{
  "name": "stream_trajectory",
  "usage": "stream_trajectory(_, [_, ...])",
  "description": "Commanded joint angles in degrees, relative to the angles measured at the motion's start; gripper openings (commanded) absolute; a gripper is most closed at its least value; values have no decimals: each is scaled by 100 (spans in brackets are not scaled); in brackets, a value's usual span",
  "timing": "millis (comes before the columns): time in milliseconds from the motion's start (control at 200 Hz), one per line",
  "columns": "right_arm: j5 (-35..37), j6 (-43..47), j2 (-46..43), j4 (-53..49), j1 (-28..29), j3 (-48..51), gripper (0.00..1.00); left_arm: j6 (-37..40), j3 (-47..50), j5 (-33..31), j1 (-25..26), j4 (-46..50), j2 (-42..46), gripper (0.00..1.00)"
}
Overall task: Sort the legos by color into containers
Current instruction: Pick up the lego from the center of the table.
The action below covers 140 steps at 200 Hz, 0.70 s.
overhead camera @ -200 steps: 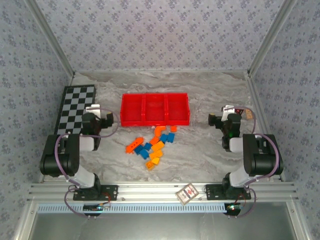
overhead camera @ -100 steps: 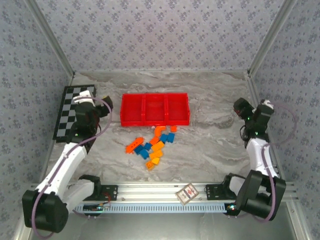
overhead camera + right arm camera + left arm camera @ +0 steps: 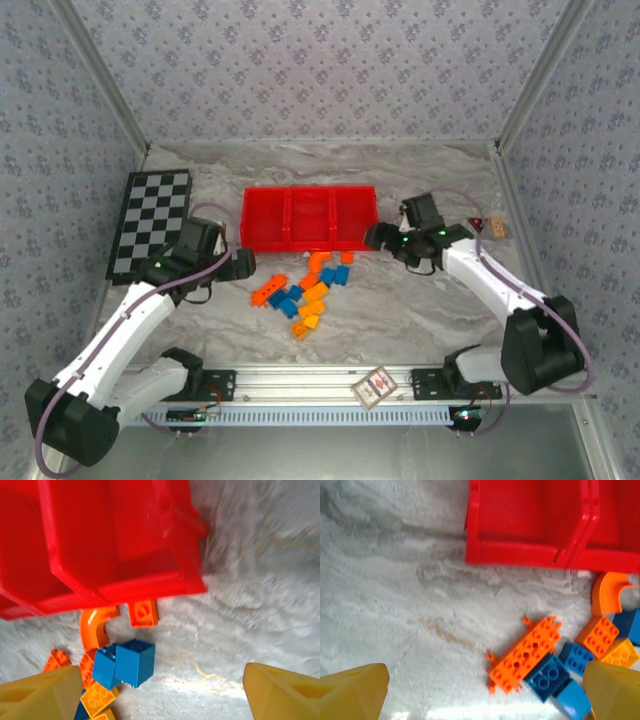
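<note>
Carefully now: your left gripper (image 3: 243, 264) and right gripper (image 3: 375, 237) both hang spread wide with nothing in them, so the trouble lies in the crowding ahead. Nearest you, the legos (image 3: 305, 295) sit in one tight heap on the table (image 3: 420, 310), with many of them touching or overlapping. If you close on one brick, you may well pinch a neighbour of another colour or shove the heap apart. The orange and yellow-orange bricks look much alike, so dropping one in the wrong compartment is an easy slip. Your two arms flank the heap from either side, and reaching in together could knock them against each other. Farther back, the right gripper is just beside the right front corner of the red tray (image 3: 310, 189), where a careless swing could bump it askew. As for placement, the left wrist view shows the orange flat plate (image 3: 522, 655) ahead of the left jaws, framed between the fingers and untouched. In the right wrist view a blue brick (image 3: 135, 662) lies off-centre ahead of the right jaws, with the orange arch (image 3: 95, 625) beyond it, close under the tray's front wall.
</note>
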<state>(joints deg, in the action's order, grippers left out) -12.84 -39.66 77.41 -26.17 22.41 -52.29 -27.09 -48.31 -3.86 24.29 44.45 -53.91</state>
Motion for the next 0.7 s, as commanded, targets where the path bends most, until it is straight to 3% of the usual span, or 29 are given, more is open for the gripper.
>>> stream_trajectory(0, [537,-710,486,-380,483,-380,83,50,-299,224,23,754,231,99])
stream_trajectory(140, [1027,-1139,1093,-469,1083,-732,81,138,-217,-196,21,846,634,100])
stream_trajectory(265, [1260,-1409,1447,-321,1422,-893,78,143,59,-63,23,490,1155,100])
stream_trajectory(490, [1521,-1486,2045,-372,1700,-1385,71,258,48,-416,23,492,1638,100])
stream_trajectory(695, [1764,-1327,2522,-740,1827,-1934,69,244,149,-343,40,411,1618,100])
